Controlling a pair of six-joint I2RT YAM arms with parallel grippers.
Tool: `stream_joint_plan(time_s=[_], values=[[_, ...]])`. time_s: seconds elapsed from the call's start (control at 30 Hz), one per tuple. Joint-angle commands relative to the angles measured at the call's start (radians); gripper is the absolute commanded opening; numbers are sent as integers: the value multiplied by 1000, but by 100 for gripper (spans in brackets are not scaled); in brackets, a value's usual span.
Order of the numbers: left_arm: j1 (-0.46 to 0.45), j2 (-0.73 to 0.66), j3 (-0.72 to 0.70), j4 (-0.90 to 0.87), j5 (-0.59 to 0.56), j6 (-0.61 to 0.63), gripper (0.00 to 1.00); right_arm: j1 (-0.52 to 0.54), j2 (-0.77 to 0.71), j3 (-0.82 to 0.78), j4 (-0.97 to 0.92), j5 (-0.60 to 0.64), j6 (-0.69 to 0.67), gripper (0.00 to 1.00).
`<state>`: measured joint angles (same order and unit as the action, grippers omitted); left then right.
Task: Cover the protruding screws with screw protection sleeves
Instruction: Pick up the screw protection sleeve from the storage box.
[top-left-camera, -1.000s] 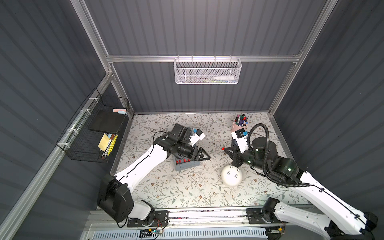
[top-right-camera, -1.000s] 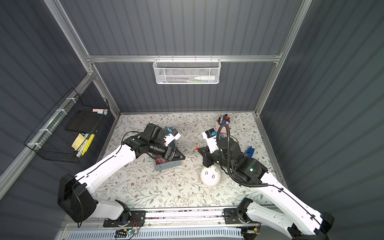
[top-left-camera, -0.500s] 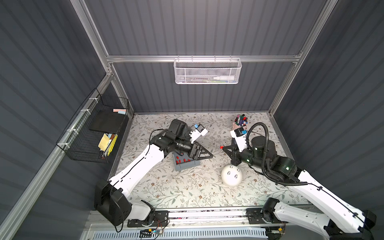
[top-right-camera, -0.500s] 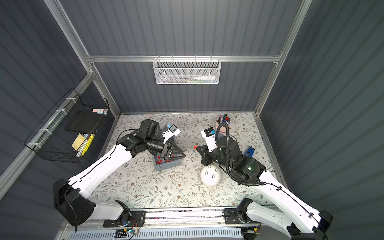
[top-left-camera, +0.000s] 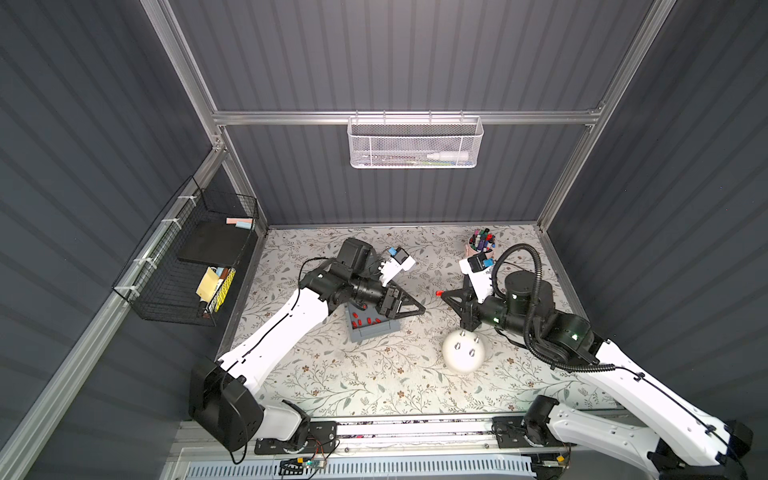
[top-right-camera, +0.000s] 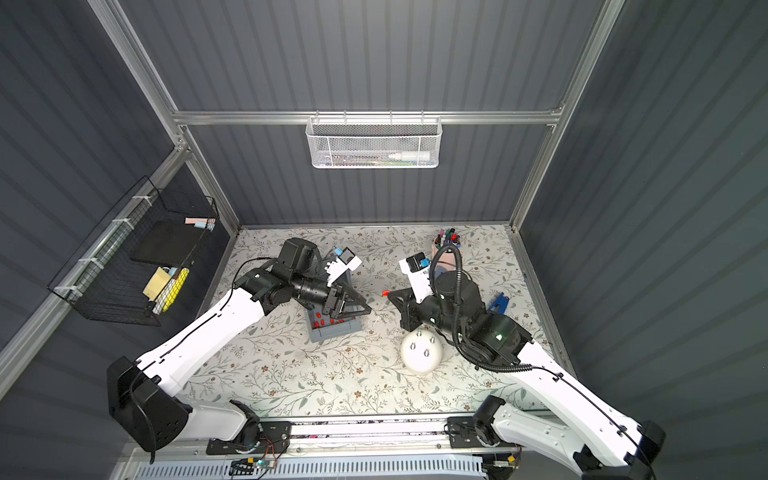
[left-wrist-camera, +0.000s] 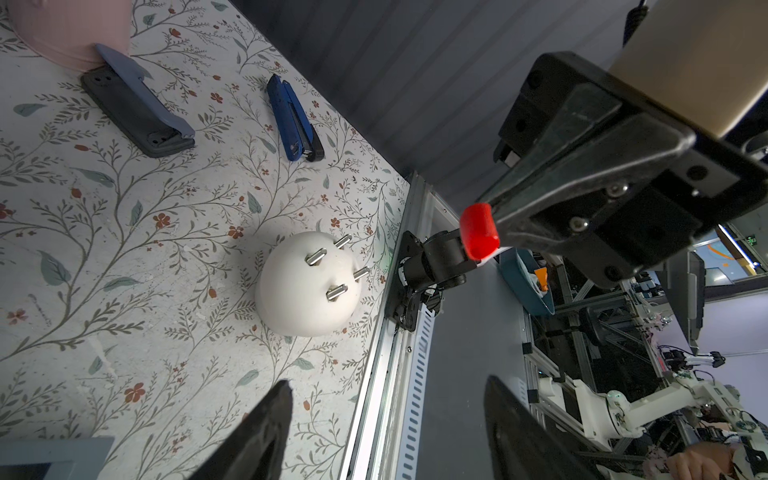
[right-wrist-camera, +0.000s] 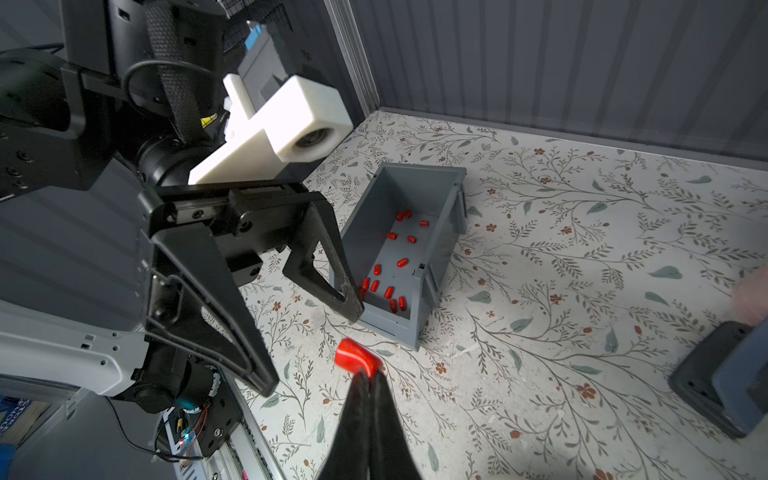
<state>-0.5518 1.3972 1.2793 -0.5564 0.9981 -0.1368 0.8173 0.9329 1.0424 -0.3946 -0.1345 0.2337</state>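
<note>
Left tool (right-wrist-camera: 311, 349) swung past grey bin (right-wrist-camera: 441, 232) rim, spread empty, right tool (right-wrist-camera: 368, 376) pinching red sleeve (right-wrist-camera: 353, 359), clear gap between

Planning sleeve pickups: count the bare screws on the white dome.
4 screws on the white dome, all uncapped: one rearmost, one frontmost, one on the grey bin's side, one opposite. None seems hidden.

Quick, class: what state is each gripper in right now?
Left gripper: open, holding nothing.
Right gripper: shut on a red sleeve.
</note>
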Motion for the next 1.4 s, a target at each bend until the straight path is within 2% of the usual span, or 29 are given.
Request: stream_joint_plan(time_s=[0.0, 0.23, 0.6, 0.8, 0.97, 1.17, 1.33, 1.37], values=[[-8, -15, 16, -4, 6, 13, 68, 12, -14, 8, 38, -27, -19, 0], [-8, -51, -45, 32, 14, -1, 61, 34, -22, 8, 45, -7, -11, 0], [-10, -84, -69, 93, 20, -70, 59, 58, -1, 7, 74, -21, -25, 0], [-10, -86, -49, 143, 45, -112, 55, 78, 34, 25, 55, -12, -30, 0], [-10, -102, -57, 147, 52, -111, 48, 85, 45, 24, 52, 7, -22, 0], [-10, -91, -68, 212, 58, -168, 34, 92, 56, 28, 34, 12, -20, 0], [-11, -79, -67, 240, 63, -191, 32, 94, 72, 38, 21, 11, -22, 0], [-11, -76, -66, 242, 63, -192, 27, 95, 76, 41, 15, 10, -22, 0]])
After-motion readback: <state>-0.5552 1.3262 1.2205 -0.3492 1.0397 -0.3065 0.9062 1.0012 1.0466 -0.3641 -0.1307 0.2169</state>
